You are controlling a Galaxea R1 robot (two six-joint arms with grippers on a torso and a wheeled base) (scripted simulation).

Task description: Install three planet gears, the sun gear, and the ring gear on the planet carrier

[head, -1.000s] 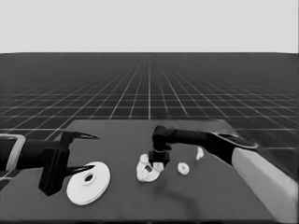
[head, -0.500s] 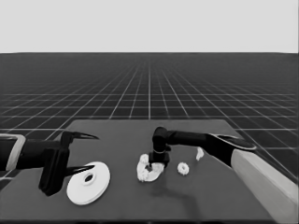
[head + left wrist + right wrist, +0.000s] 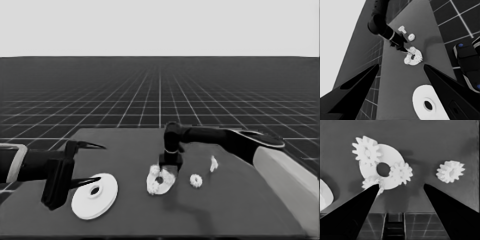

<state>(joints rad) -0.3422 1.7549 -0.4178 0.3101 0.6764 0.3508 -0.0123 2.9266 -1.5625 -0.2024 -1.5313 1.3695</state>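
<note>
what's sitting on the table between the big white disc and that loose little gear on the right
The smaller disc carrying gears lies between the big disc and loose gear, under the right tool, per the head view.

The dark table [image 3: 240,210] bears two round parts, a loose gear [image 3: 195,180] and a thin white piece [image 3: 213,163].

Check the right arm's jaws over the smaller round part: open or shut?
Open. In its wrist view, the right gripper stands with jaws spread wide, nothing between, above the smaller white round part.
</note>
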